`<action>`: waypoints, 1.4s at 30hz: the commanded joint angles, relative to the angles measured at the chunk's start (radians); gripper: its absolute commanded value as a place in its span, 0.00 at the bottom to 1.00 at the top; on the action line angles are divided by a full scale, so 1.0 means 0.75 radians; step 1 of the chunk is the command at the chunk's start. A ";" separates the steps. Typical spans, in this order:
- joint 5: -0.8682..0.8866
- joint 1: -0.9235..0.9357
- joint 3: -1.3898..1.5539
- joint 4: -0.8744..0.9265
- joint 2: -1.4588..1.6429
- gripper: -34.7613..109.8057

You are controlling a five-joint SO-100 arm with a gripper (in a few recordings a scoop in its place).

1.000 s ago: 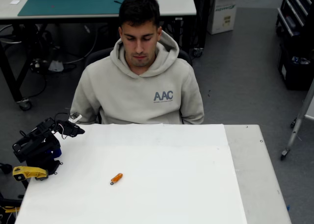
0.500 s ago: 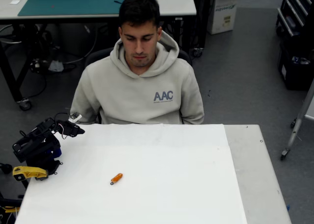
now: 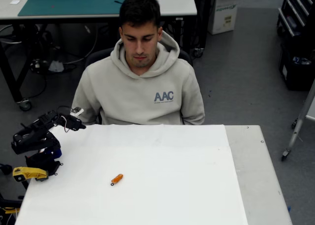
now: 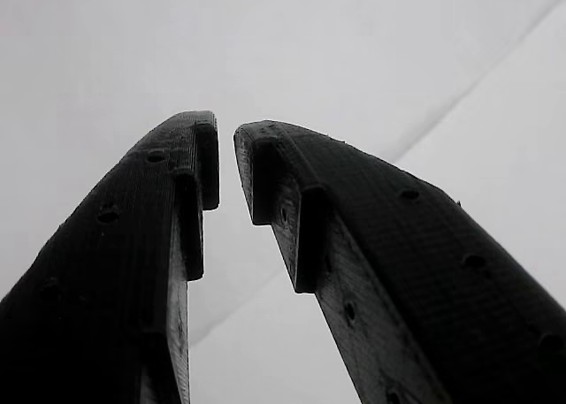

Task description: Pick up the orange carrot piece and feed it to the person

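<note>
On the white table (image 3: 162,195) that anchors the overhead view, the orange carrot piece (image 3: 117,178) lies alone toward the near left part of the sheet, untouched and tilted with its darker end pointing down and to the left. By the look of things the task has barely begun: the piece has not been picked up, and both the grasp and the carry to the person remain to be done. Off the table's left edge, beside the carrot's row, sits a yellow clamp-like part (image 3: 28,173) at the foot of the dark robot arm (image 3: 34,139). From that base the arm folds up and reaches toward the table's far left corner, where the gripper (image 3: 74,122) hangs just over the edge of the white sheet, well apart from the carrot and pointing roughly rightward. In the wrist view the gripper (image 4: 225,170) shows two black fingers (image 4: 292,192) converging toward their tips with only a thin sliver of white surface between them; the jaws stand nearly pressed together and nothing sits between them. Beyond the table's far edge, the person (image 3: 142,82) sits in a light beige hoodie lettered "AAC", head bowed toward the tabletop, close behind the far edge and to the right of the gripper. Behind the person, farther from the table, stands a workbench with a green mat (image 3: 78,1).
</note>
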 commanded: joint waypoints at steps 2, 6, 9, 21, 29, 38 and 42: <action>-0.031 0.139 -0.272 -0.008 -0.221 0.23; -0.037 0.260 -0.401 -0.008 -0.401 0.23; -0.039 0.325 -0.493 -0.008 -0.528 0.23; -0.227 0.569 -0.808 -0.008 -0.986 0.23; -0.485 0.800 -0.965 -0.008 -1.219 0.23; -0.706 1.045 -1.168 -0.008 -1.493 0.23; -0.796 1.149 -1.256 -0.008 -1.601 0.23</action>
